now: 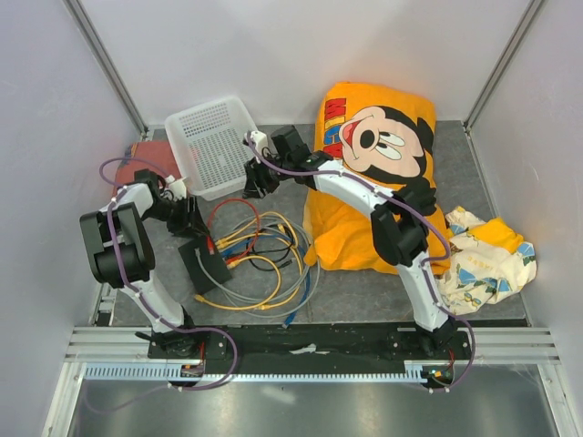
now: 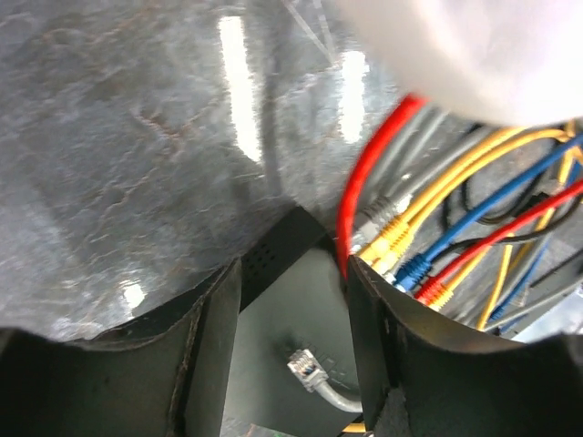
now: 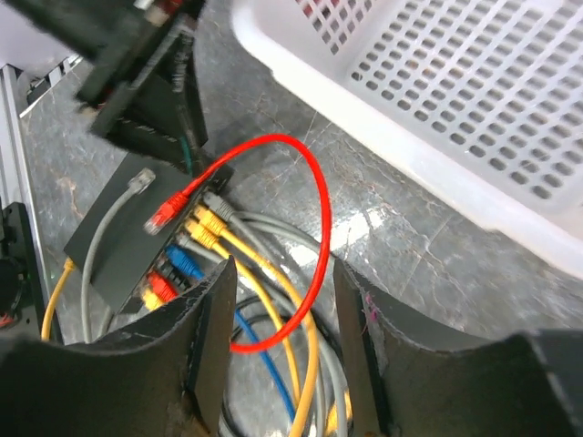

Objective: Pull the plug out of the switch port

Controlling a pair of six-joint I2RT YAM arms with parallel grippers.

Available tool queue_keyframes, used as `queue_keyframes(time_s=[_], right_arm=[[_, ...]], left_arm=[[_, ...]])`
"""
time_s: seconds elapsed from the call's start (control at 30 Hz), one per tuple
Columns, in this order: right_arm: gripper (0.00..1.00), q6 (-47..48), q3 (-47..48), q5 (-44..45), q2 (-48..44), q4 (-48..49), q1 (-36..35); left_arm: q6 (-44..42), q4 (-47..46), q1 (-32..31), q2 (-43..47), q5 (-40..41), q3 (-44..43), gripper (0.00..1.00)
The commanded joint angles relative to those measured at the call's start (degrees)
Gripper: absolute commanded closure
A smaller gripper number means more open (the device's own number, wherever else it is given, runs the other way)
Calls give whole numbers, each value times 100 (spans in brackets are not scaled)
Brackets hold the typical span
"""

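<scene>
The flat black switch point(image 1: 202, 264) lies left of centre, with grey, yellow, blue and red plugs point(image 3: 187, 250) in its row of sockets. A red plug point(image 3: 164, 216) lies loose on top of the switch point(image 3: 109, 250), its red cable point(image 3: 321, 228) looping away. A loose grey plug point(image 2: 308, 369) also rests on the switch top point(image 2: 282, 319). My left gripper point(image 1: 189, 221) is open, and its jaws point(image 2: 291, 273) stand either side of the switch's far end. My right gripper point(image 1: 258, 176) hangs open and empty above the cable tangle point(image 3: 278, 273).
A white mesh basket point(image 1: 214, 141) stands behind the switch, close to the right gripper. Coiled cables point(image 1: 264, 264) spread right of the switch. An orange Mickey Mouse cushion point(image 1: 373, 173) and a patterned cloth point(image 1: 487, 259) lie to the right. A reddish-brown object point(image 1: 150, 157) sits at far left.
</scene>
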State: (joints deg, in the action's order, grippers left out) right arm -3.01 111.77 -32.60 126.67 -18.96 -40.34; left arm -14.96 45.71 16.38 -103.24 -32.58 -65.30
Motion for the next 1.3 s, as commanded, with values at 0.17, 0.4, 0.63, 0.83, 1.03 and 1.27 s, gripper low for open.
queue_keyframes(time_s=[0.17, 0.4, 0.63, 0.83, 1.03, 1.27], right_arm=[[50, -754, 390, -563, 735, 657, -352], [37, -833, 153, 17, 868, 666, -343], [49, -895, 161, 359, 956, 517, -326], [46, -982, -304, 395, 106, 411, 183], [41, -904, -989, 438, -1063, 419, 851], [33, -587, -1912, 282, -2128, 630, 1010]], left_arm=[[-104, 87, -74, 506, -741, -53, 47], [46, 52, -197, 524, -776, -159, 48], [63, 34, -477, 700, -1040, -360, 57], [90, 8, -1091, 437, -1075, -851, 74], [222, 17, -2014, -222, -988, -1773, 91], [301, 210, -2938, -1373, -776, -3277, 93]])
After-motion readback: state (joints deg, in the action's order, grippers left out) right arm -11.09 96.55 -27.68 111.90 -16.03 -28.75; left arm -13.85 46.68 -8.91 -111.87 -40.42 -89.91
